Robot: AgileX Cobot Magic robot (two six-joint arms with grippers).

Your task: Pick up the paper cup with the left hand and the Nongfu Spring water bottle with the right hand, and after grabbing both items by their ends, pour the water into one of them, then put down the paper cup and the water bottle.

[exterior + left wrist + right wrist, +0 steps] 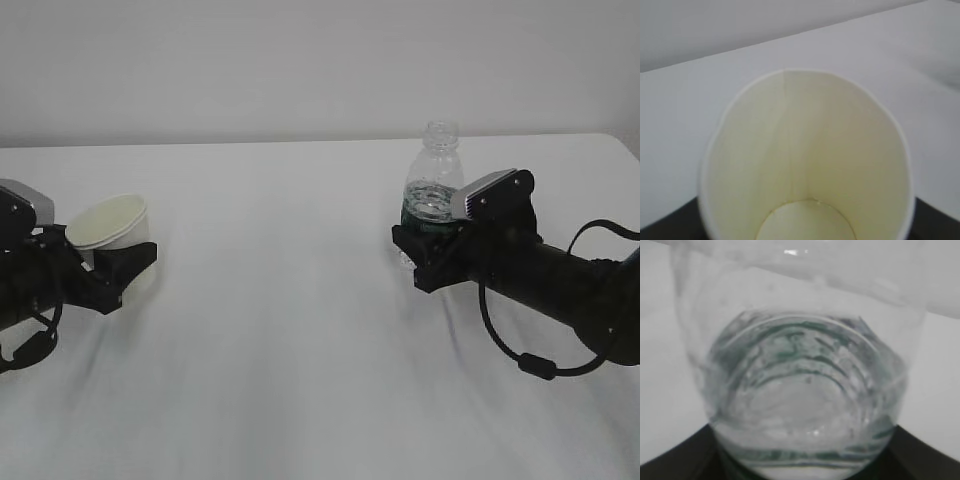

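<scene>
On the left, the white paper cup [108, 222] is tilted, its pale yellowish mouth facing up and toward the camera. My left gripper [115, 262] is shut on its lower part. The left wrist view looks straight into the paper cup [805, 150], which holds no liquid; dark fingers [665, 227] show at the bottom corners. At the right, the Nongfu Spring water bottle [434, 185] stands upright and capless, and my right gripper [420, 255] is shut on its lower end. Water [805, 405] fills the bottom of the bottle [800, 340], with dark fingers [675, 460] on both sides.
The white cloth-covered table [280, 330] spreads between the two arms, and its far edge meets a plain white wall. A black cable [535, 365] loops under the right arm. The table's right corner [625, 145] is near the bottle side.
</scene>
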